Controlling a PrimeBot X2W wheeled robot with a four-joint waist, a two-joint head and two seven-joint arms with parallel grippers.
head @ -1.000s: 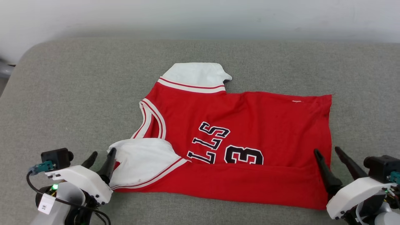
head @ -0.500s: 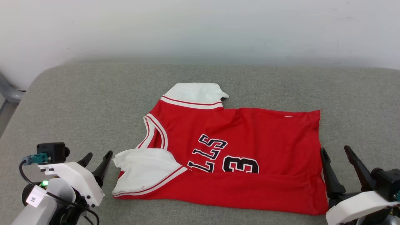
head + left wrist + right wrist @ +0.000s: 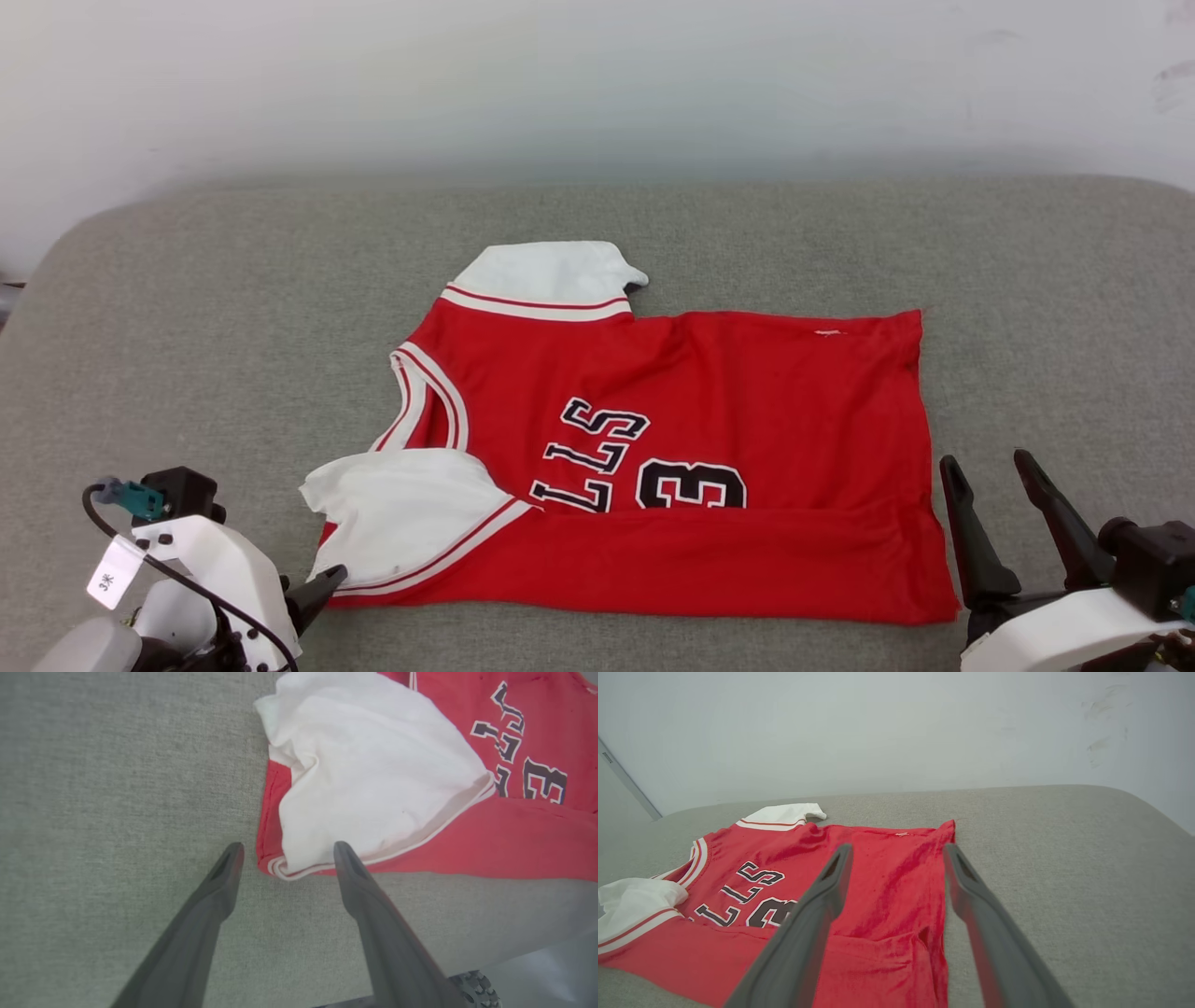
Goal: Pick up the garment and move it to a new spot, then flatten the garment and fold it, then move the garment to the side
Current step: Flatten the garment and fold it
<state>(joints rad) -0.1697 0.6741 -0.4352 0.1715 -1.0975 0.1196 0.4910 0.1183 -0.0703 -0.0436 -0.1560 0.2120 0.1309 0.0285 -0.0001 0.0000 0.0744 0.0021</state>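
Now the left gripper (image 3: pixel 288 848) sits lower in the head view than half a second ago. Both its fingers showed beside the near sleeve (image 3: pixel 411 509) then; a single fingertip (image 3: pixel 329 577) shows now, at the near left corner of the garment (image 3: pixel 728 392). The whole head picture has shifted as well, so the camera moved. The garment lies as it did on the grey cushion (image 3: pixel 187 327), and the right gripper (image 3: pixel 985 460) is still just off its near right corner.

The left wrist view shows what the head view hides. The jaws are wide apart and hold nothing. One finger is over bare cushion and the other is at the sleeve's lower edge, with the garment's corner between the tips. Whether they touch the cloth I cannot tell.

The right wrist view shows that gripper's jaws equally wide and empty, framing the hem end of the garment.

The garment is spread front up, neck to the left. Its near strip is folded up over the front, so the lower part of the letters and of the 33 is covered. The far sleeve (image 3: pixel 546 271) lies flat beyond, and the pale wall (image 3: pixel 597 84) is behind the cushion.
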